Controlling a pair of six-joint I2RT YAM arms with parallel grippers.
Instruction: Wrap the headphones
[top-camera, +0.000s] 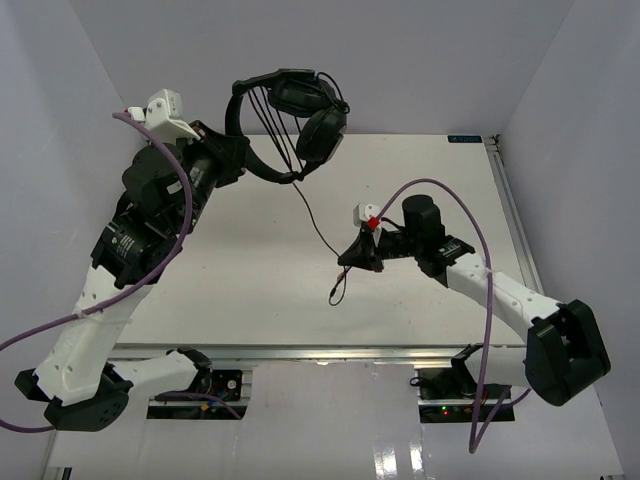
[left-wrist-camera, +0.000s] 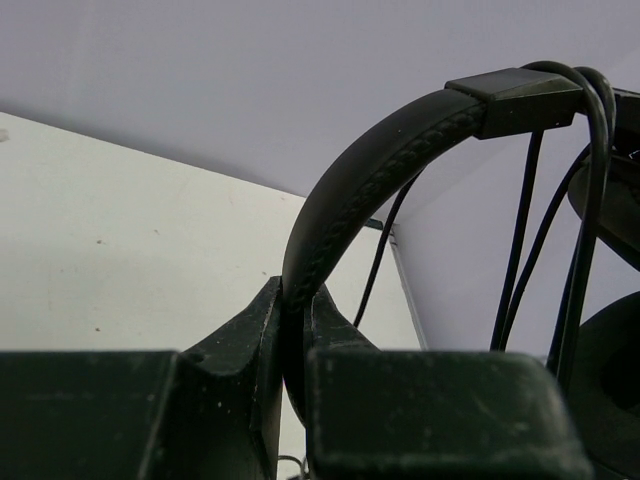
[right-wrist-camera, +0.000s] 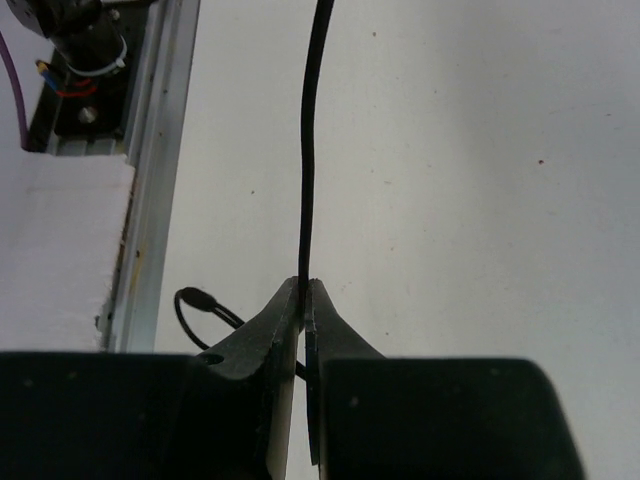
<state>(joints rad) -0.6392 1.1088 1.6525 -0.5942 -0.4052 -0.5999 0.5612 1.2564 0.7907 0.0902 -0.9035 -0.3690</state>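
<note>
Two grips are in place. The left gripper (top-camera: 236, 152) is clamped narrow on the stitched black headband (left-wrist-camera: 350, 190) of the black padded over-ear headphones (top-camera: 322, 135). The headphones hang raised above the white table (top-camera: 230, 290), at the upper centre of the top view. The right gripper (top-camera: 352, 258) is pinched closed on the thin black cable (top-camera: 318, 225) at mid-frame. The right wrist view shows the strand caught between the closed fingertips (right-wrist-camera: 265, 335).

Progress, as judged: several cable strands cross the span of the headband and pass over the slider (left-wrist-camera: 520, 95) at the upper right of the left wrist view, so the wrap appears partly made. One free run descends from the headphones to the right gripper, and a short length droops below it. That run and loose end remain to be wound and secured.

Clearance: room for moving lies over the table at left and lower centre. The headphones sit close to the grey back wall (top-camera: 420, 60). The aluminium rail (top-camera: 508, 210) and the side wall at the right of the frame limit the right arm's outward swing.
</note>
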